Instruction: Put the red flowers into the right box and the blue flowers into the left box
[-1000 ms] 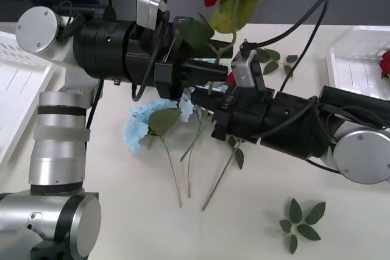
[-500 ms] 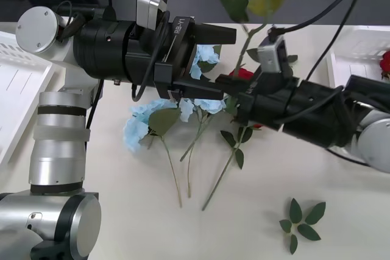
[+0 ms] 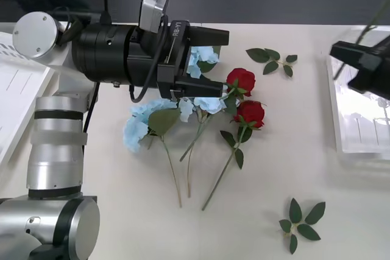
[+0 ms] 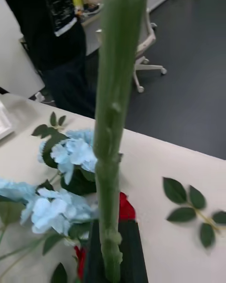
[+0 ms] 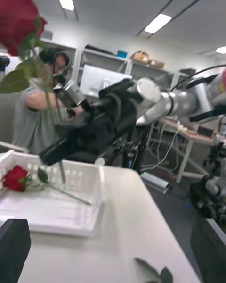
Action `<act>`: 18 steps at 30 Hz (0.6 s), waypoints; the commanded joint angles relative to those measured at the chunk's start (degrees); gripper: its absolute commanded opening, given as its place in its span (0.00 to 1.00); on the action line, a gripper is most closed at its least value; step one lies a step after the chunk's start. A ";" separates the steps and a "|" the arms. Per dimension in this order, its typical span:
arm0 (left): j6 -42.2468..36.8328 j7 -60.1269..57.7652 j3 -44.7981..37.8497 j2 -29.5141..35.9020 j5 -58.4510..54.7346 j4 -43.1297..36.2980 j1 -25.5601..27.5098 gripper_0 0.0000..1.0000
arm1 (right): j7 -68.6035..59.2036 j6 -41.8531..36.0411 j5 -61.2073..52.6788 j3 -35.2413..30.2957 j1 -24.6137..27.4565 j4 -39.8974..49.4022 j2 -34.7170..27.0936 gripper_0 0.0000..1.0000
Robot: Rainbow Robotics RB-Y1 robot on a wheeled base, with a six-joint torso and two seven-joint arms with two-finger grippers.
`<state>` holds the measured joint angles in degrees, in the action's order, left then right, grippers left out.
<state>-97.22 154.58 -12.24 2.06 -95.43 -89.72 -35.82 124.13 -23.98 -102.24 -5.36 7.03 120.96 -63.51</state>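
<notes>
Red flowers are split: two (image 3: 242,80) lie on the counter (image 3: 256,211) beside the blue flowers (image 3: 141,120), their blooms one just behind the other, stems running toward the robot. One rose (image 5: 15,178) lies inside the right box (image 5: 70,212), and another (image 5: 19,21) is raised above that box, its stem (image 4: 113,122) clenched in the right pincer (image 5: 52,155). In the front view that pincer (image 3: 359,68) hangs over the right box (image 3: 359,144). The left pincer (image 3: 210,62) hovers released, jaws spread, over the blue flowers, near the two red blooms on the counter. The left box (image 3: 15,101) sits at the counter's far left, well apart from the blue flowers. Loose leaf sprigs (image 3: 301,220) lie on the counter too.
</notes>
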 commanded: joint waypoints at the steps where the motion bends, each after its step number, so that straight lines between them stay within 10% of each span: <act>1: 0.63 -10.35 -1.12 1.36 3.67 -4.94 0.31 1.00 | -6.36 -5.99 3.89 -5.89 1.67 -1.87 1.54 0.00; 18: 2.83 -54.29 0.37 5.49 34.61 -37.63 21.14 1.00 | -20.68 -25.85 31.58 -10.20 -9.23 -21.91 4.00 0.00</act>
<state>-94.79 104.71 -13.44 7.35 -64.53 -121.35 -17.04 105.14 -47.89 -72.74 -15.65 -0.21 100.04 -61.04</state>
